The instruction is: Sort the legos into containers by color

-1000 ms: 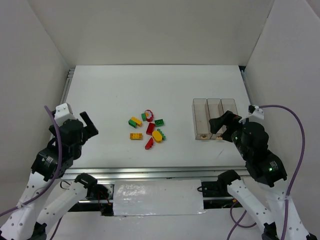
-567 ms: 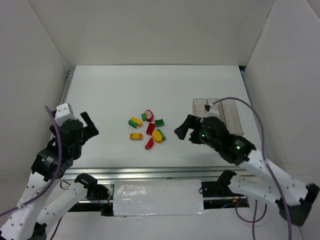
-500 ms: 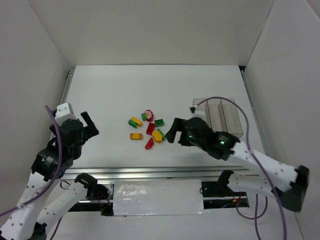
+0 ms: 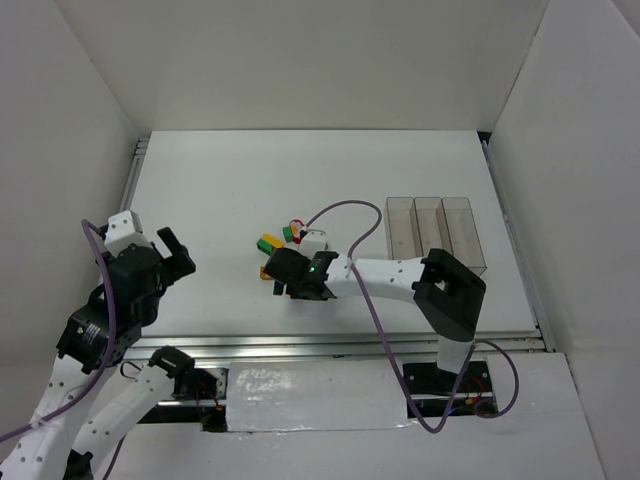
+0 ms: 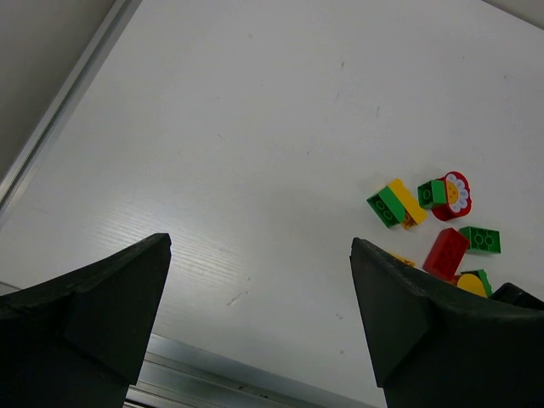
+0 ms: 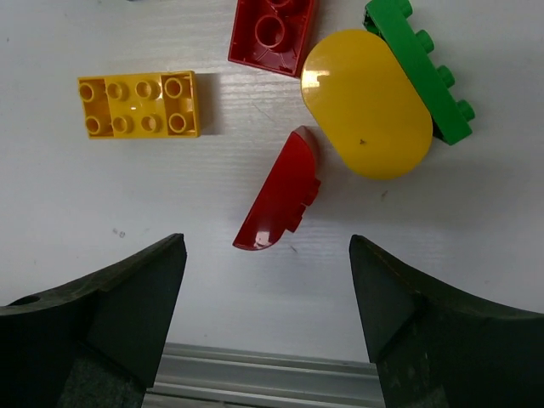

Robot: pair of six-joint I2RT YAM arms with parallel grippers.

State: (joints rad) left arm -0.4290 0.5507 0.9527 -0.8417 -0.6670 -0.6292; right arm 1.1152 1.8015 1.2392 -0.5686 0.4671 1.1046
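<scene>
The legos lie in a loose pile mid-table [image 4: 270, 243]. In the right wrist view I see a curved red brick [image 6: 280, 191], a flat yellow brick [image 6: 140, 104], a yellow oval piece [image 6: 367, 102], a green brick [image 6: 421, 68] and a red brick [image 6: 274, 30]. My right gripper [image 6: 265, 255] is open and empty just above the table, the curved red brick just beyond its fingertips; it also shows over the pile's near side in the top view [image 4: 292, 283]. My left gripper [image 5: 259, 255] is open and empty, left of the pile [image 4: 180, 250]. The red piece with a white face [image 5: 455, 194] lies at the pile's far side.
The three joined clear containers [image 4: 437, 235] stand at the right of the table, well away from the pile. The metal rail of the table's near edge [image 6: 255, 374] runs just below my right fingers. White walls enclose the table on three sides.
My right arm has swung left from over the containers to the lego pile and lowered over it, still open. My left arm has shifted only slightly.
</scene>
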